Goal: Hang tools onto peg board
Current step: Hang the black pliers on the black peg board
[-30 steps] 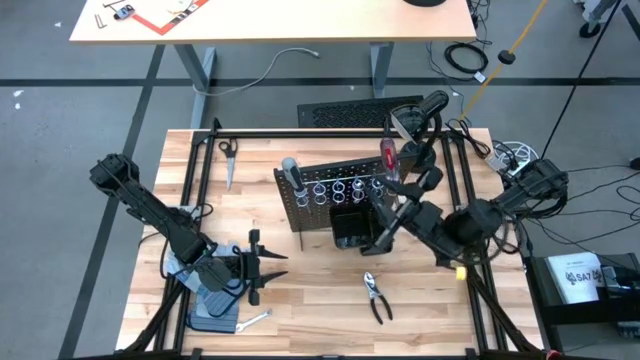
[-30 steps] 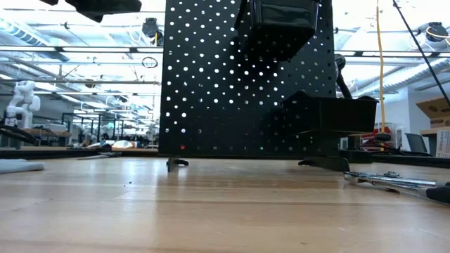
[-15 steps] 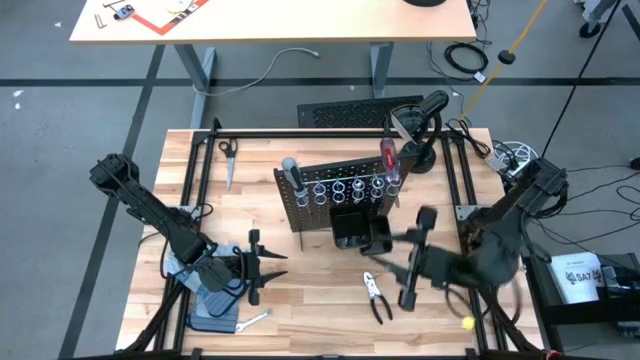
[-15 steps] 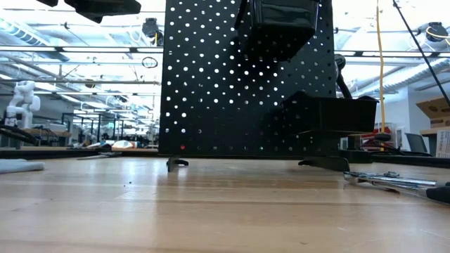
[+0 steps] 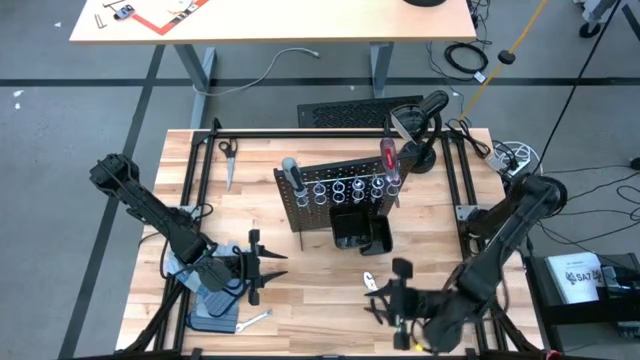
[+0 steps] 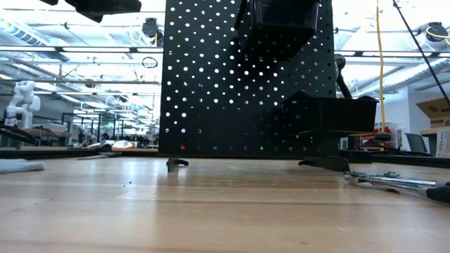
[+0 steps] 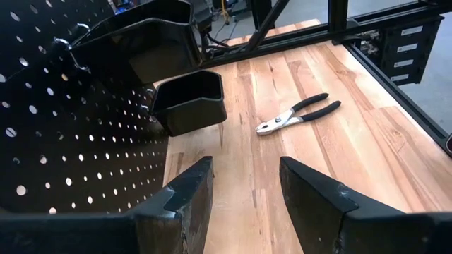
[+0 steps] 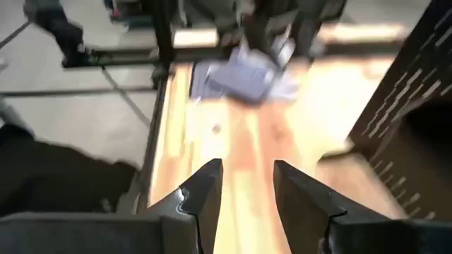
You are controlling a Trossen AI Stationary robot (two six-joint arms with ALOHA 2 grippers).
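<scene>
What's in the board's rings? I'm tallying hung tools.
On the peg board, a red screwdriver and a grey one stand in the end rings. Their shafts below are hidden.

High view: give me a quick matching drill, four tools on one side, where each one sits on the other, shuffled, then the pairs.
Things:
1. red-handled screwdriver
2. grey-handled screwdriver
3. pliers
4. wrench

Places:
A. flat on the table by the right gripper
B. standing at the left end of the peg board
C. flat on the table at the near edge, beside the work gloves
D. standing at the right end of the peg board's ring row

Pairs: 1-D, 2-B, 3-A, 4-C
</scene>
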